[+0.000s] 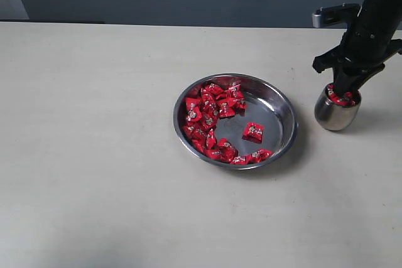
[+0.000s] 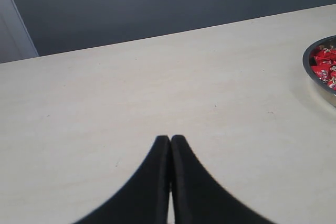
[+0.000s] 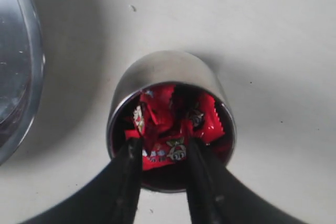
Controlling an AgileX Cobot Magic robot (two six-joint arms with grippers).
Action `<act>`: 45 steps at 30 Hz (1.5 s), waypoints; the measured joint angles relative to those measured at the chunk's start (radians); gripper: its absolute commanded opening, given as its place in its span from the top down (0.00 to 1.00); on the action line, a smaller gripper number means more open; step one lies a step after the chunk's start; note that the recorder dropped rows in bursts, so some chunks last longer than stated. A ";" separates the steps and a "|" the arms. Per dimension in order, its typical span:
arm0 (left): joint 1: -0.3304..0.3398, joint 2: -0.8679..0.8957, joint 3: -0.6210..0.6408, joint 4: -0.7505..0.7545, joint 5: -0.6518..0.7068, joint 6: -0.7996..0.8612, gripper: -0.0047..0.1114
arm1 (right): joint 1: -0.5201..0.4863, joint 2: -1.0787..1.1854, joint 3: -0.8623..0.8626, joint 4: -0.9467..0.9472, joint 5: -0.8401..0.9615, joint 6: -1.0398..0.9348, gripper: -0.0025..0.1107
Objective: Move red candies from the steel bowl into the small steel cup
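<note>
A pale table (image 1: 94, 155) holds a wide steel bowl (image 1: 279, 123) at centre, with red candies (image 1: 210, 114) heaped on its left side. Just right of the bowl stands the small steel cup (image 1: 336, 116), filled with candies to its rim.

The right gripper (image 3: 164, 148) dips into the cup's mouth. Its fingers are parted about a candy's width, and a sweet (image 3: 160, 153) lies loose between the tips on the pile, apparently released. The left gripper (image 2: 170, 145) is closed on nothing, over bare table far left of the bowl.

Likely risks: a crinkled wrapper may cling to a finger and be dragged out as it lifts. A sideways nudge could also tip the round-sided cup.
</note>
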 measured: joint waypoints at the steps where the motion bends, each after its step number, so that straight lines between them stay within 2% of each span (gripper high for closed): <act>1: 0.000 0.000 0.000 0.000 0.000 0.000 0.96 | 0.000 0.000 0.000 0.000 -0.002 0.000 0.71; 30: 0.000 0.000 0.000 0.000 0.000 0.000 0.96 | 0.000 -0.085 0.000 0.036 -0.044 0.006 0.72; 33: 0.000 0.000 0.000 0.000 0.000 0.000 0.96 | 0.000 -0.085 0.000 0.046 -0.060 0.006 0.81; 36: 0.000 0.000 0.000 0.000 0.000 0.000 0.96 | 0.000 -0.085 0.000 0.083 -0.081 0.008 0.99; 45: 0.000 0.000 0.000 0.000 0.000 0.000 0.96 | 0.000 -0.100 0.000 0.245 -0.138 -0.115 0.98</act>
